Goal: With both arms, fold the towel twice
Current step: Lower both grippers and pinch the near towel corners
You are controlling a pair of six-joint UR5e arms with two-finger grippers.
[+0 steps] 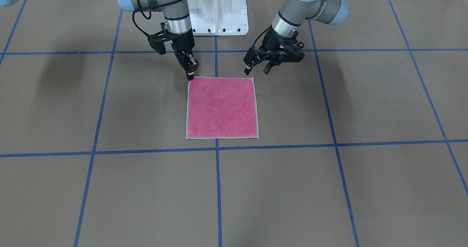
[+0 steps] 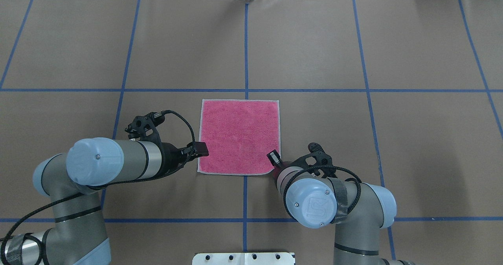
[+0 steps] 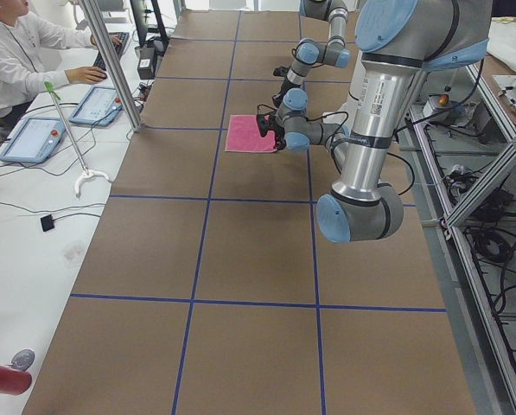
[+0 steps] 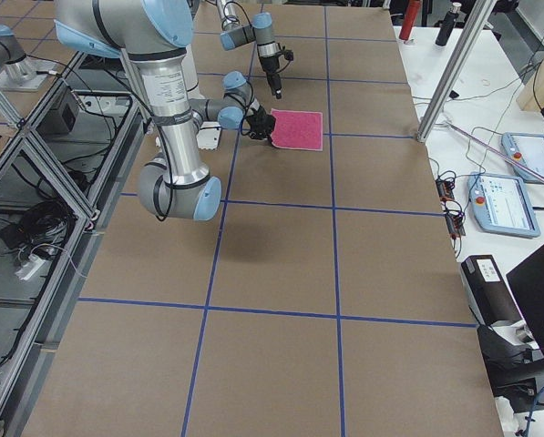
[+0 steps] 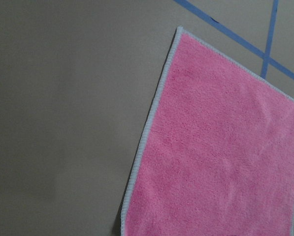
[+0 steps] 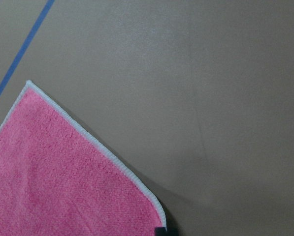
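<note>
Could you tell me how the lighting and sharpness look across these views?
Front-facing view: even light, with soft, blurred shadows on the table either side of the towel. Overhead view: sharp, but the strip beyond the table's far edge is bright white in places. Both wrist views: the towel's pile looks soft, with a shadow along its edge.

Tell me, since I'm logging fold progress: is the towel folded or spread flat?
Spread flat, unfolded. The towel shows one full pink square with edging on all four sides; no grey face turned up.
</note>
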